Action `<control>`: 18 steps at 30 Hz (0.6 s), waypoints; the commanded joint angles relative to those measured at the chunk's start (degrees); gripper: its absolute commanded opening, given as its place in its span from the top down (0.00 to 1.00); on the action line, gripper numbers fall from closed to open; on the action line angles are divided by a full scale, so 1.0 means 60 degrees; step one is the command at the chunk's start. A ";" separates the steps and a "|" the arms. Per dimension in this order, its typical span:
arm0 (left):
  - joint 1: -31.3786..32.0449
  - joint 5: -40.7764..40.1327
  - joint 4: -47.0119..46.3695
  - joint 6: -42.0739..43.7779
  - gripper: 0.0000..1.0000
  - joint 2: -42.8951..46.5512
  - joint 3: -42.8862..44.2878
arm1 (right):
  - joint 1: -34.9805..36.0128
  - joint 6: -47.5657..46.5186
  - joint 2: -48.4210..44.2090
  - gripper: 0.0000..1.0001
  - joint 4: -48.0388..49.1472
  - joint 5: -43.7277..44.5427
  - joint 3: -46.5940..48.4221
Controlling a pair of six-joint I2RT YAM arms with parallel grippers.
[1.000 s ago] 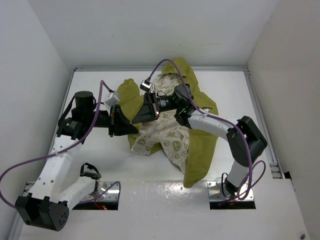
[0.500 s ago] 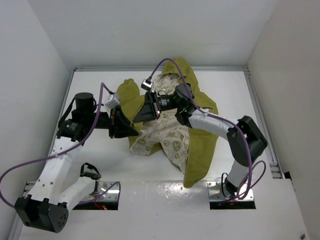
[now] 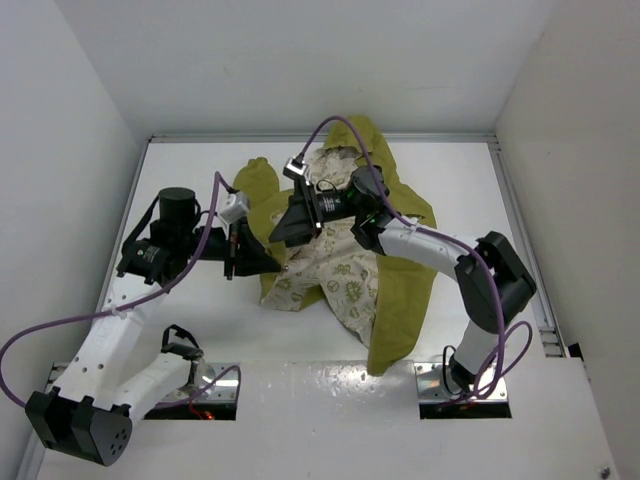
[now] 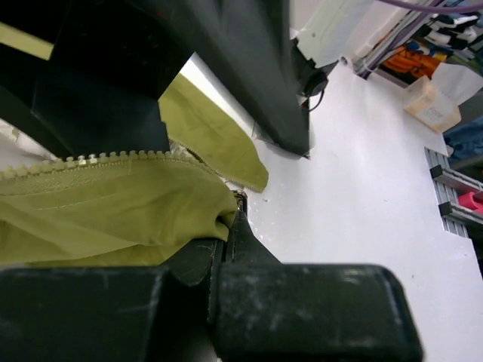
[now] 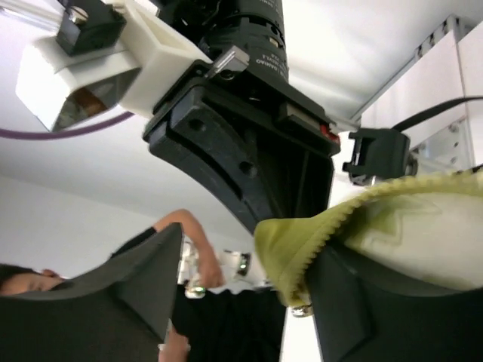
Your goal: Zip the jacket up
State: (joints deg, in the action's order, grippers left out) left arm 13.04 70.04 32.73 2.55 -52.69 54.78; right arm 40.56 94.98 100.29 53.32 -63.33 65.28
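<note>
Left pincer (image 4: pixel 229 230): together, biting the olive hem of the jacket (image 3: pixel 400 300) right beside the zip teeth (image 4: pixel 113 157). It flicks loose, snaps back on for a fresh bite, and has nudged toward 3 o'clock.
Right pincer (image 3: pixel 278 236): just sprung apart! A moment back it was clamped. Now the same toothed edge that the left one holds only lies by one finger (image 5: pixel 355 317), unpinched on this side.
Between them: the two pincers are nearly tip to tip, the right one just at 12 o'clock of the left. I cannot tell whether the two tips touch.
What it means: my read is that one side is secured and the other is loose, so zipping has not begun. The right pincer needs to retake an edge before any pull. I cannot pick out the slider.
Jacket: mid-table and lying open, cream lining up, hood at 12 o'clock. A long olive panel trails to 5 o'clock. All the action is at its 9 o'clock edge.
Table (image 3: pixel 470 180): white, smooth and a bit glossy; I'd expect the fabric to slide on it easily.
Room: white walls (image 3: pixel 300 60) box the table on three sides. The right wrist view catches a person (image 5: pixel 23 283) at 8 o'clock, and the left wrist view shows cluttered shelves (image 4: pixel 453 30) at 2 o'clock.
</note>
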 commanded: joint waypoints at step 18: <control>-0.0825 -0.2839 -0.3522 -0.1567 1.00 0.0799 -0.1645 | -0.1136 -1.3194 -0.5553 0.41 -1.6475 0.6477 -0.4461</control>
State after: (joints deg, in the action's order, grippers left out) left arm 8.88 56.99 18.26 -4.84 -48.38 44.69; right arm 32.21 23.97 68.31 -32.64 -39.48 41.60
